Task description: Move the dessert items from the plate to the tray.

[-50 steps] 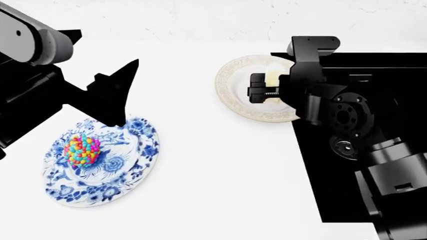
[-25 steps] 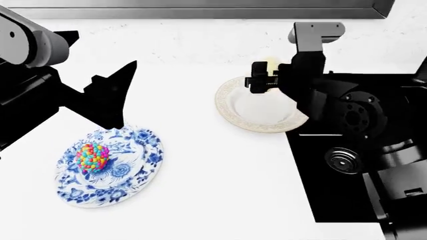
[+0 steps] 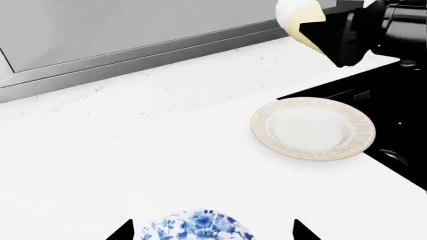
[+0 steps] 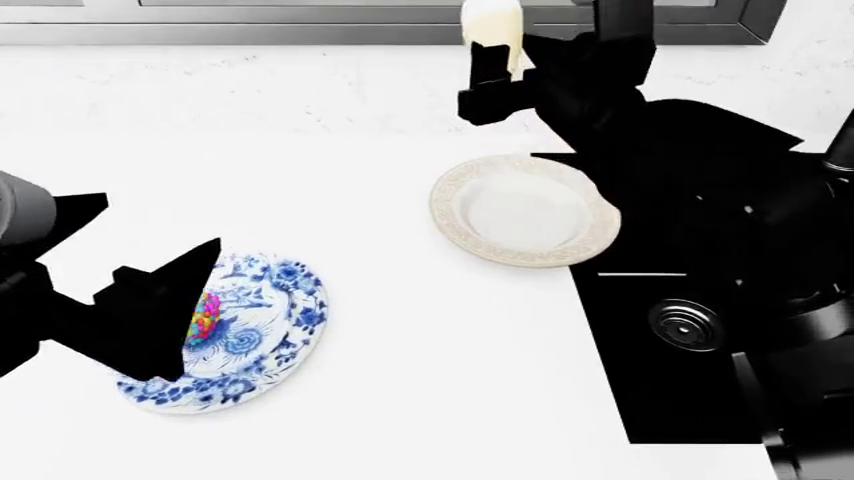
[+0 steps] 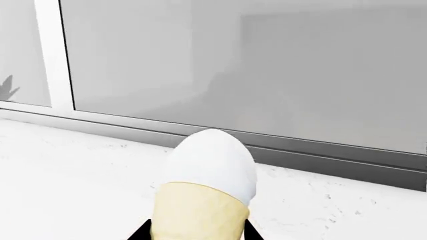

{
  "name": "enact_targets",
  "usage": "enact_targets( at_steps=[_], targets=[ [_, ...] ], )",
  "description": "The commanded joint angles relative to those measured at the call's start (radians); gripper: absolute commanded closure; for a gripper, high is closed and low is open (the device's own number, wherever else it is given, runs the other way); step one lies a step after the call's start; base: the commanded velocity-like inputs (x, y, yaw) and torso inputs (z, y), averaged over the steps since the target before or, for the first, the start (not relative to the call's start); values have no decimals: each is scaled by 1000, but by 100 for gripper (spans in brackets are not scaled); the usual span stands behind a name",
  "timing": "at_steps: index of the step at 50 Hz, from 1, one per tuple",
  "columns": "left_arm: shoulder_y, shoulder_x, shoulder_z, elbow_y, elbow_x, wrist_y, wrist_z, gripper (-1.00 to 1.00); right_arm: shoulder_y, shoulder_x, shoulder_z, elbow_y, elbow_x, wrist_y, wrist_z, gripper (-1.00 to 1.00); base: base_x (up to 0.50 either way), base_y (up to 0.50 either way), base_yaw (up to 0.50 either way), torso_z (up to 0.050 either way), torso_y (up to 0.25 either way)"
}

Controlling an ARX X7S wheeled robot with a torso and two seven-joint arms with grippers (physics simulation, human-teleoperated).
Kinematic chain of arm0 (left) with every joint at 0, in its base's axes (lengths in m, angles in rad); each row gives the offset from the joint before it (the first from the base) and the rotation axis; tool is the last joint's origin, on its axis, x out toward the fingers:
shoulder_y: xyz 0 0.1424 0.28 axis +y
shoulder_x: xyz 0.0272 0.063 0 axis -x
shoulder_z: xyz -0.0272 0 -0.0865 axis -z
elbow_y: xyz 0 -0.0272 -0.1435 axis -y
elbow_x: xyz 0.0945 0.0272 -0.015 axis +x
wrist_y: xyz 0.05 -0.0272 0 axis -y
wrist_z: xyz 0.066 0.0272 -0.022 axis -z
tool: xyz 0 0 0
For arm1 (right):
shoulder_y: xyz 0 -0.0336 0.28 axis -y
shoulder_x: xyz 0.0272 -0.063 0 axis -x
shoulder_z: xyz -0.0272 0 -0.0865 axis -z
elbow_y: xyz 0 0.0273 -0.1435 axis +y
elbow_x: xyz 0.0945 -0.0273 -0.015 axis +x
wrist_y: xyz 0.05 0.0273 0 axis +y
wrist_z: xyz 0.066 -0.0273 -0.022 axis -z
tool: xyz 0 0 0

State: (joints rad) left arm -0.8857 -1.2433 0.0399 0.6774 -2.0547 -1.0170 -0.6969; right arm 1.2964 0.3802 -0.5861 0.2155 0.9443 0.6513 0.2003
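My right gripper (image 4: 497,62) is shut on the pale yellow cone with the white top (image 4: 490,22) and holds it high above the back of the counter, beyond the empty cream plate (image 4: 523,212). The cone fills the right wrist view (image 5: 207,180) and also shows in the left wrist view (image 3: 299,17). The candy-bead ball (image 4: 208,312) sits on the blue-and-white plate (image 4: 274,330), mostly hidden by my left gripper (image 4: 187,310). That gripper is open and empty high above the plate (image 3: 200,227). The tray is out of view.
The black sink basin (image 4: 694,330) lies at the right, under my right arm. A grey panel in a silvery frame (image 4: 267,25) runs along the back of the white counter (image 4: 400,300). The cream plate also shows in the left wrist view (image 3: 313,129).
My right gripper has lifted the cone off the cream plate, up and towards the back. My left gripper has moved over the blue-and-white plate and now covers most of the ball.
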Motion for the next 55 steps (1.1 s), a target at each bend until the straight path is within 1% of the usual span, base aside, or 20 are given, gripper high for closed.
enact_targets(
  at_steps=[1, 8, 12, 15, 21, 25, 29, 35, 41, 49, 55],
  targets=[
    [252, -144, -285, 69, -233, 12, -136, -100, -2, -19, -11, -28, -40, -82, -74, 100, 0, 0, 0, 0, 0],
    [372, -34, -444, 69, -244, -78, -195, -100, -8, -12, -10, -53, -30, -73, -66, 100, 0, 0, 0, 0, 0],
    [425, 22, -501, 66, -229, -125, -207, -100, -8, -10, -13, -65, -28, -67, -63, 100, 0, 0, 0, 0, 0],
    [435, 56, -500, 68, -198, -144, -198, -100, -9, -9, -15, -74, -26, -61, -59, 100, 0, 0, 0, 0, 0],
    [424, 138, -449, 65, -107, -172, -153, -100, -11, -5, -19, -85, -23, -53, -53, 100, 0, 0, 0, 0, 0],
    [420, 163, -446, 55, -65, -193, -129, -100, -12, 0, -21, -92, -22, -48, -50, 100, 0, 0, 0, 0, 0],
    [433, 175, -476, 49, -44, -205, -121, -100, -16, -1, -24, -92, -23, -49, -50, 100, 0, 0, 0, 0, 0],
    [500, 233, -565, 40, 21, -264, -88, -100, -21, -1, -30, -97, -25, -51, -55, 100, 0, 0, 0, 0, 0],
    [539, 280, -621, 29, 89, -313, -47, -100, -24, 3, -32, -109, -24, -50, -53, 100, 0, 0, 0, 0, 0],
    [533, 303, -618, 23, 133, -321, -19, -100, -27, 5, -33, -119, -21, -48, -48, 100, 0, 0, 0, 0, 0],
    [497, 330, -574, 16, 189, -324, 10, -100, -30, 10, -32, -126, -19, -47, -43, 100, 0, 0, 0, 0, 0]
  ],
)
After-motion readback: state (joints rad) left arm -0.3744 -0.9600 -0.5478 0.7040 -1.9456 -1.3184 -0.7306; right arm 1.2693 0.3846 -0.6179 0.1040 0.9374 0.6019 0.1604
